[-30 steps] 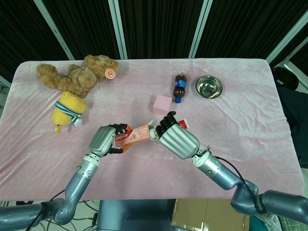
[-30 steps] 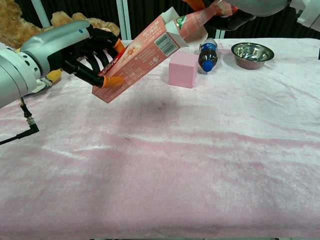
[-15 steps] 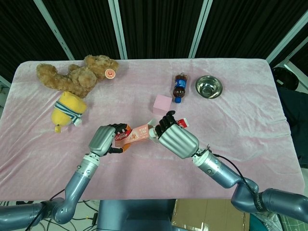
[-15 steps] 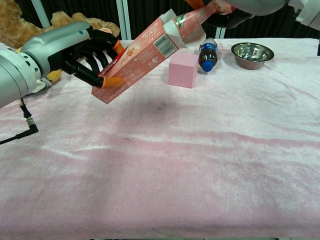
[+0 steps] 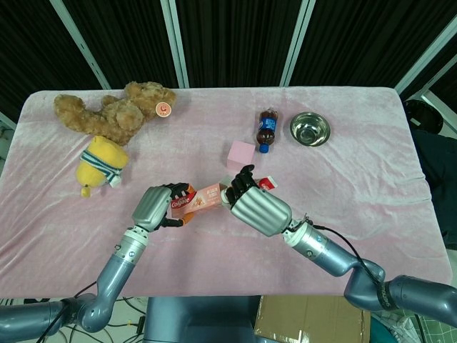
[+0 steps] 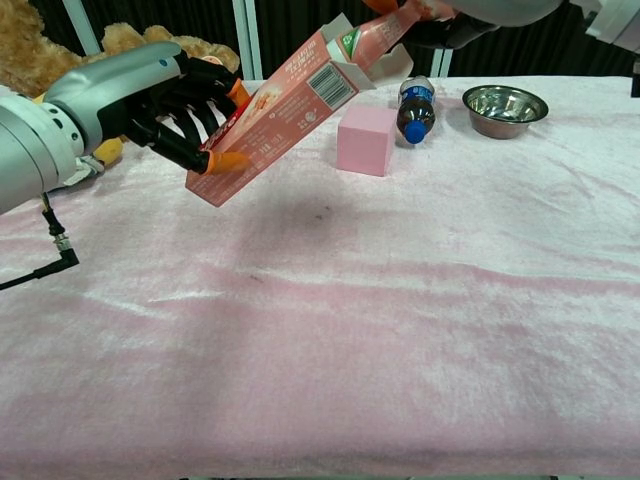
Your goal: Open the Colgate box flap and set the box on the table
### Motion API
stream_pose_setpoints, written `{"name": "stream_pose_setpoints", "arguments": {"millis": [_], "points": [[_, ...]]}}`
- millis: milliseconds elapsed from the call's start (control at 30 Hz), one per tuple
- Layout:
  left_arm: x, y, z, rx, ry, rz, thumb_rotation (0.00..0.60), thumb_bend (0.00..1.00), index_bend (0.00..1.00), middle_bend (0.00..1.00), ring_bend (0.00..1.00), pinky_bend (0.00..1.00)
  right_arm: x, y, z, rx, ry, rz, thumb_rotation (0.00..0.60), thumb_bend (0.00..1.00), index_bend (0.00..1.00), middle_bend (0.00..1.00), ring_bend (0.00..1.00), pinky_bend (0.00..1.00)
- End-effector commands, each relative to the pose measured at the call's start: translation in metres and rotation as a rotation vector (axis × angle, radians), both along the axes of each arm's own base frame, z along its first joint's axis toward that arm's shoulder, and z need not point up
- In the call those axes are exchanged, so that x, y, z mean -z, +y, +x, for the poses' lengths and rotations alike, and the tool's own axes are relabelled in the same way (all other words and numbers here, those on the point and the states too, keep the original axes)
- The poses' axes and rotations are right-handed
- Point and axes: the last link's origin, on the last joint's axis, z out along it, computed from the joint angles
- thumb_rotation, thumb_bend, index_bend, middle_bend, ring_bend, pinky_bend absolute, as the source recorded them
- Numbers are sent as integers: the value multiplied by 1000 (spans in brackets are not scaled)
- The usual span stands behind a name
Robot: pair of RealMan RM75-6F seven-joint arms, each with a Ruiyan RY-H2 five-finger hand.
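Pink Colgate box (image 6: 268,118) held aloft in left hand (image 5: 158,206), flap (image 6: 385,32) pinched by right hand (image 5: 251,206), now drawn further left, nearly open

Bench (image 5: 371,143) draped in pink velvety cloth (image 6: 400,330), creased and catching soft, even light. Behind, black curtain panels (image 5: 228,36) split by slanted pale metal poles (image 5: 175,43). Below the bench's near edge, a brown cardboard box (image 5: 300,318) and loose cables (image 5: 132,314) on the floor.
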Motion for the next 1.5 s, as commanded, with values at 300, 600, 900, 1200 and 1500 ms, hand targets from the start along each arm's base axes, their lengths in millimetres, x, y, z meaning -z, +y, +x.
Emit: {"name": "stream_pose_setpoints", "arguments": {"millis": [300,600,900,1200,1500], "points": [[1,-1,2,4,-2,-4,600,354,482,483,390,454,0,1,2,-20,12,-3,600,356,704,605,489,442],[5,0,12,7,-31,-5,600,354,483,483,390,454,1,4,6,-71,18,-11,600,351,497,402,307,407],[8,3,21,1,-86,30,600,355,482,483,389,454,-1,5,7,-90,-26,-16,600,326,141,137,77,295],[9,2,20,19,-102,49,600,354,482,483,385,454,-5,1,11,-93,-44,-31,600,283,92,104,54,271],[8,0,19,39,-140,82,600,355,482,482,383,454,-18,-8,26,-74,-88,-78,600,276,82,95,53,265]]}}
